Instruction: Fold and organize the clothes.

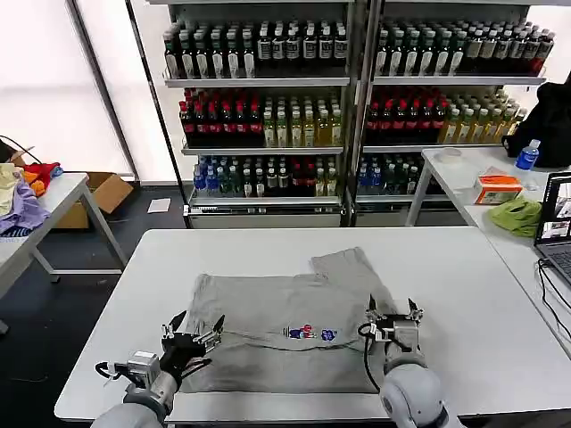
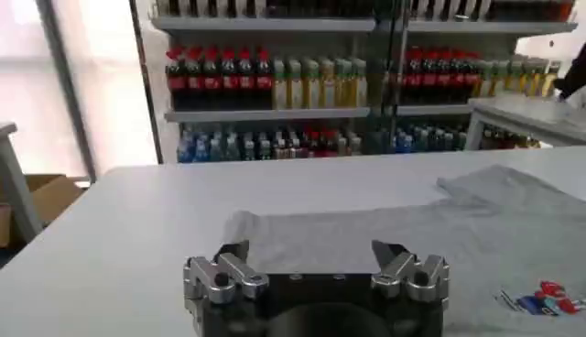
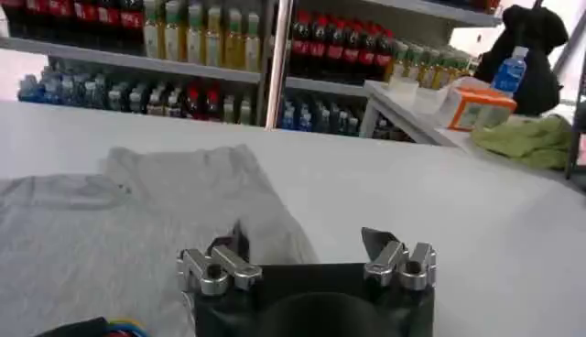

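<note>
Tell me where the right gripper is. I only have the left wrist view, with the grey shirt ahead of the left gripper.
Observer: The right gripper is open at the grey shirt's near right edge.
Operator: Where's the left one from above?
Observer: The left gripper is open, at the shirt's near left corner.
Operator: Any other fabric nearby?
Observer: A lime-green cloth lies on the side table to the right.

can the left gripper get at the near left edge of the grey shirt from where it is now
Probably yes. The left gripper hangs open right at the near left edge of the grey shirt, which lies flat on the white table with nothing between them. The right gripper is open at the shirt's other side.
</note>
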Motion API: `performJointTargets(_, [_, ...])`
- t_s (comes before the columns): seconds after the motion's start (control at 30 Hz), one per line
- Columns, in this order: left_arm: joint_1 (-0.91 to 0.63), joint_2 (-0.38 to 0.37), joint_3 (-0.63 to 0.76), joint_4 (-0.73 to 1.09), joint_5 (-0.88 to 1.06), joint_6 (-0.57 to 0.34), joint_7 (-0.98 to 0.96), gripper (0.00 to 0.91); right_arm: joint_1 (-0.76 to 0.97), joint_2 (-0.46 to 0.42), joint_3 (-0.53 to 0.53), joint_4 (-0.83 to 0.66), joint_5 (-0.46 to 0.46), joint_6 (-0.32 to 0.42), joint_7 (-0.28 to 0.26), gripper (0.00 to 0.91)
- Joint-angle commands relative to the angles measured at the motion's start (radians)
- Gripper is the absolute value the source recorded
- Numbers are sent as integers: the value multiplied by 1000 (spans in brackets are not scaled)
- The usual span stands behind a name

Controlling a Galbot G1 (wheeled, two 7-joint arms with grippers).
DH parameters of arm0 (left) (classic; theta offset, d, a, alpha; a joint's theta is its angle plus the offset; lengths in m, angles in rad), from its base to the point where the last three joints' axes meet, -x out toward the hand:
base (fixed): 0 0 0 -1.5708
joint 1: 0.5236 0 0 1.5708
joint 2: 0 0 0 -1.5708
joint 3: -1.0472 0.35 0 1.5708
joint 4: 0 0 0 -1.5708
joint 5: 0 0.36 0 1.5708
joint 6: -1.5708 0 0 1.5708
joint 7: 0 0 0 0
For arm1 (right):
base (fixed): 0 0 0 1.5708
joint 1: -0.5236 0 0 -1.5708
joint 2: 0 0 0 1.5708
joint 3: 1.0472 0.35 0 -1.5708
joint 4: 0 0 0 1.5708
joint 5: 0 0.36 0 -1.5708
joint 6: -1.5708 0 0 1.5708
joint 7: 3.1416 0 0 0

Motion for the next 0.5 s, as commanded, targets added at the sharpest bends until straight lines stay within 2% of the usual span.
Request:
performJointTargets(0.03, [-132, 20, 16, 117, -43, 24, 2, 907, 214, 34, -27, -171, 13, -6, -10, 907])
performJointTargets(0.13, [-154, 23, 17, 138, -62, 28, 2, 907, 244, 43, -28, -198, 26, -6, -10, 907])
performJointTargets(0.3, [-228, 26, 32, 205, -82, 30, 2, 907, 326, 75, -21, -300, 99, -4, -6, 907])
performJointTargets(0.5, [-320, 88, 73, 284, -110, 47, 11, 907, 442, 99, -42, -436, 139, -5, -15, 907])
